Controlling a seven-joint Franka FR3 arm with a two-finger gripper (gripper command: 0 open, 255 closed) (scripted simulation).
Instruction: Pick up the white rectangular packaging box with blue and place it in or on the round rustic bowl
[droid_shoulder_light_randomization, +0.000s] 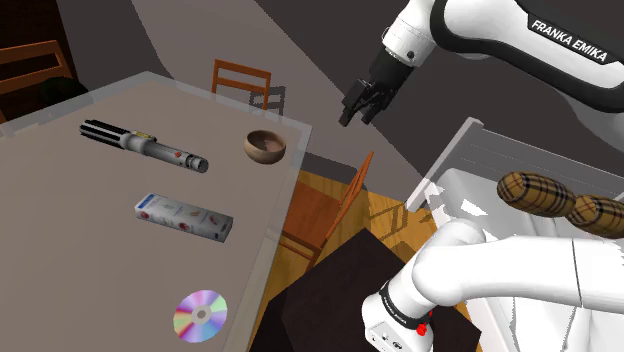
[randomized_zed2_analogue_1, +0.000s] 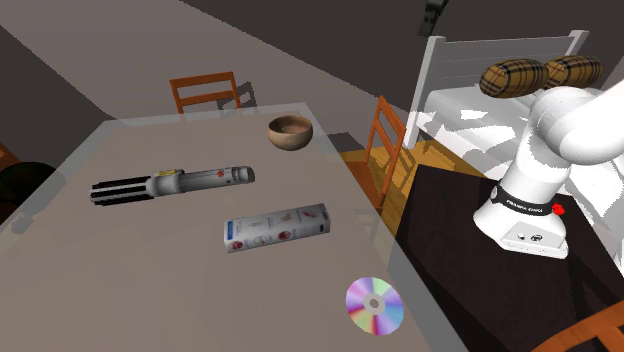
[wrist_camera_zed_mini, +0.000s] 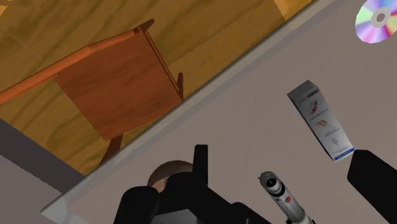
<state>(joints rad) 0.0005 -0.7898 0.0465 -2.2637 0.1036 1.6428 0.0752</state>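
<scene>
wooden bowl (droid_shoulder_light_randomization: 265, 146), glossy iridescent disc (droid_shoulder_light_randomization: 200, 316)

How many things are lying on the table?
4, by the shoulder view: a grey and black rod upper left, a brown bowl by the right edge, a white box in the middle, a shiny disc lowest.

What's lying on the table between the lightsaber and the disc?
The box, lying flat roughly midway between lightsaber and disc, touching neither; clear in the shoulder view.
</scene>
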